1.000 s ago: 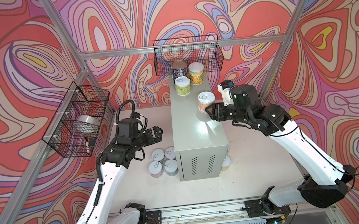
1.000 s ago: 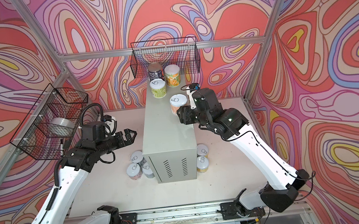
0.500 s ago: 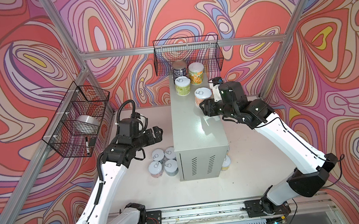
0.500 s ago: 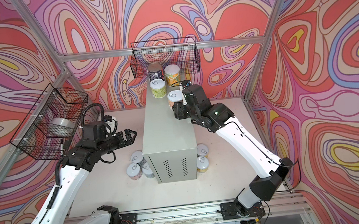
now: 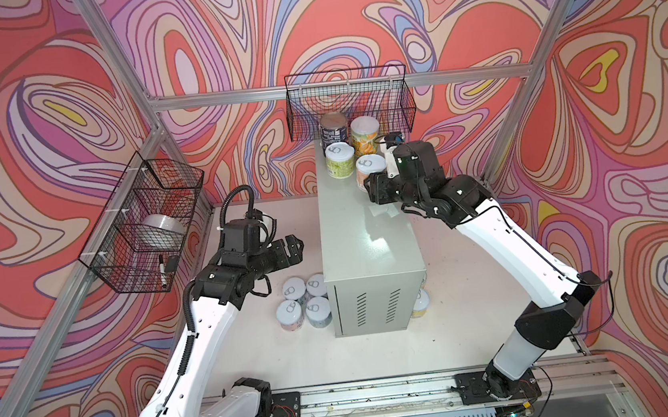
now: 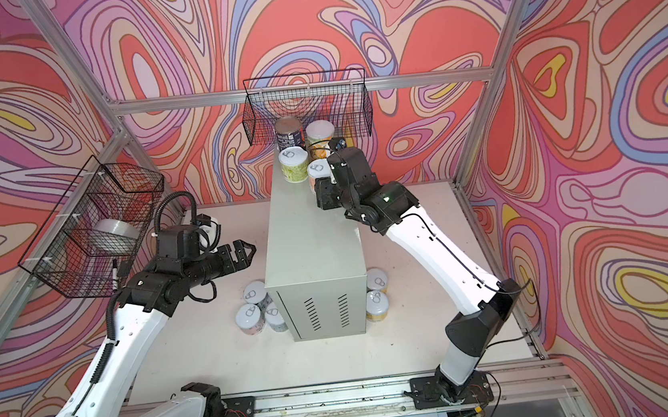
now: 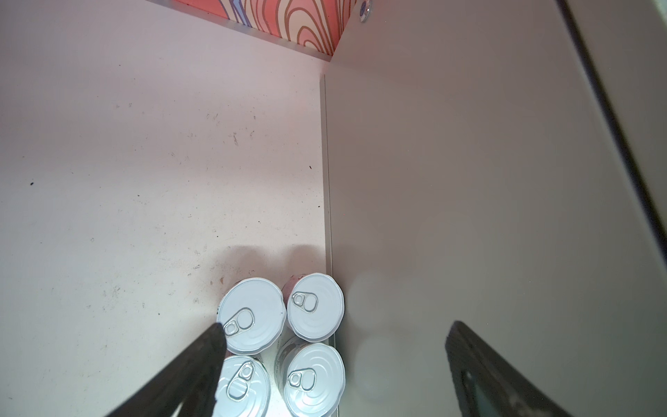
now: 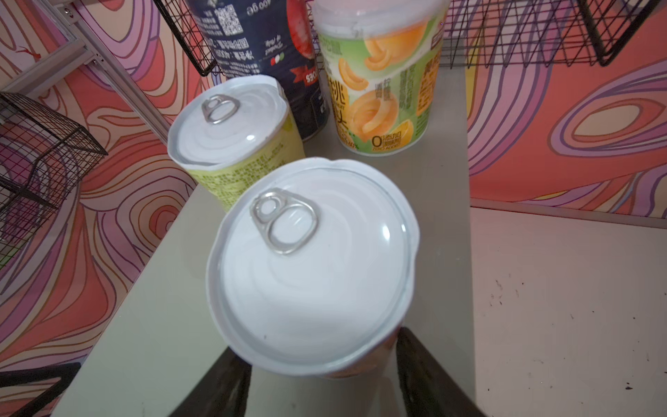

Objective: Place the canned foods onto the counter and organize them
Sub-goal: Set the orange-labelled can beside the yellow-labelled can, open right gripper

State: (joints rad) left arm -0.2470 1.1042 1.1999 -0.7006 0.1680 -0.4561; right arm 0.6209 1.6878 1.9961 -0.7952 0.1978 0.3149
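Observation:
The grey counter [image 5: 368, 239] stands mid-table. At its far end stand a navy can [image 5: 333, 132], an orange-and-green can [image 5: 365, 135] and a yellow-green can [image 5: 340, 163]. My right gripper [image 5: 368, 185] is shut on a pink-labelled can [image 5: 370, 166] beside the yellow-green one; in the right wrist view its white lid [image 8: 310, 267] sits between the dark fingers [image 8: 418, 361]. Whether it rests on the top I cannot tell. My left gripper [image 5: 292, 249] hangs open above several cans [image 5: 303, 300] on the table left of the counter, their lids [image 7: 281, 343] showing below its fingers [image 7: 209, 346].
Two more cans [image 6: 376, 293] stand on the table against the counter's right side. A black wire basket [image 5: 349, 99] hangs on the back wall just behind the counter's cans. Another basket [image 5: 146, 223] on the left wall holds a silver tape roll [image 5: 161, 232].
My right gripper has carried the pink-labelled can along the counter towards the back wall, up beside the yellow-green can. The left arm has barely moved.

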